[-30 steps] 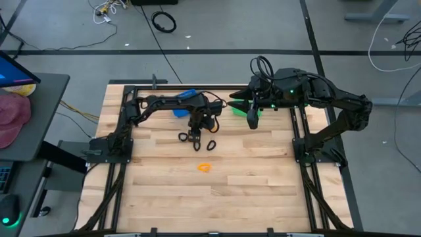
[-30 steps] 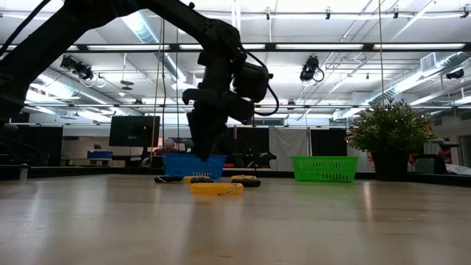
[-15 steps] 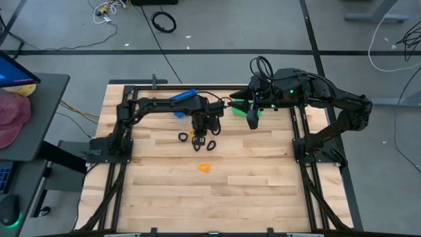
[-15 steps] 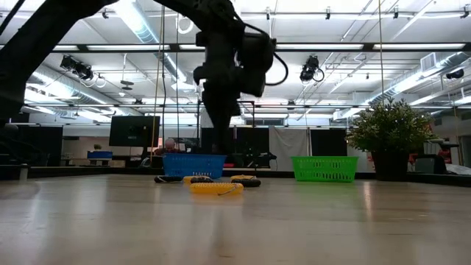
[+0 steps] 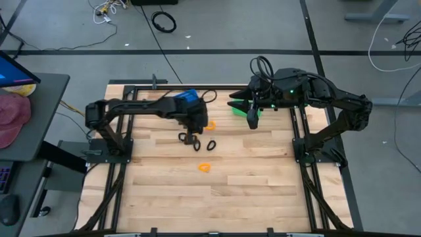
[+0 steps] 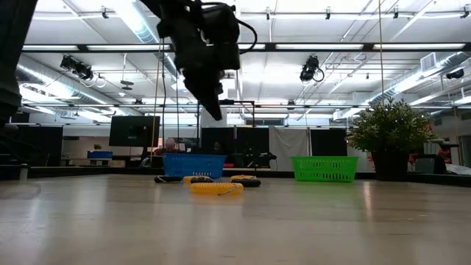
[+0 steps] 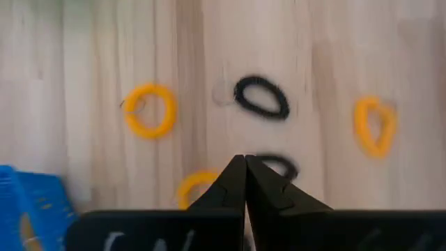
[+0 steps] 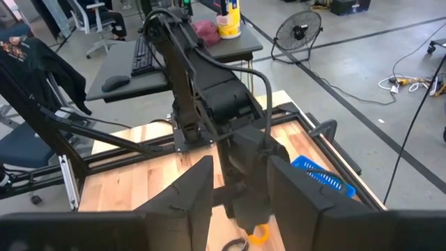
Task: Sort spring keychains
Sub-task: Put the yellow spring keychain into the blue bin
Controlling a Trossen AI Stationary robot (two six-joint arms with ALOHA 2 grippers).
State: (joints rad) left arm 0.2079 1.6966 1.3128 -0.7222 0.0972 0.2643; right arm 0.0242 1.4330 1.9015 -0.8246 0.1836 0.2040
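Observation:
Several spring keychains lie flat on the wooden table: black loops (image 5: 186, 138) (image 5: 212, 145) (image 7: 261, 97) and orange loops (image 5: 205, 167) (image 5: 210, 124) (image 7: 150, 110) (image 7: 375, 125). My left gripper (image 7: 244, 162) is shut with nothing between its fingers. It hangs well above the loops (image 6: 218, 114), tipped, near the blue basket (image 5: 187, 97). A black loop (image 7: 280, 166) and an orange one (image 7: 194, 185) show partly behind its fingertips. My right gripper (image 8: 240, 188) stands open and holds nothing, above the green basket (image 5: 235, 108) at the far right.
The blue basket (image 6: 193, 165) and the green basket (image 6: 324, 168) stand along the table's far edge. Black rails (image 5: 125, 164) frame the table's sides. Bare wood (image 5: 210, 197) lies toward the near edge. A desk with a keyboard (image 8: 146, 52) stands beyond the table.
My left gripper has shut on nothing among the loops. It has then risen well clear of the table, tipped over and drawn back a little toward the far left. The keychains lie where they were.

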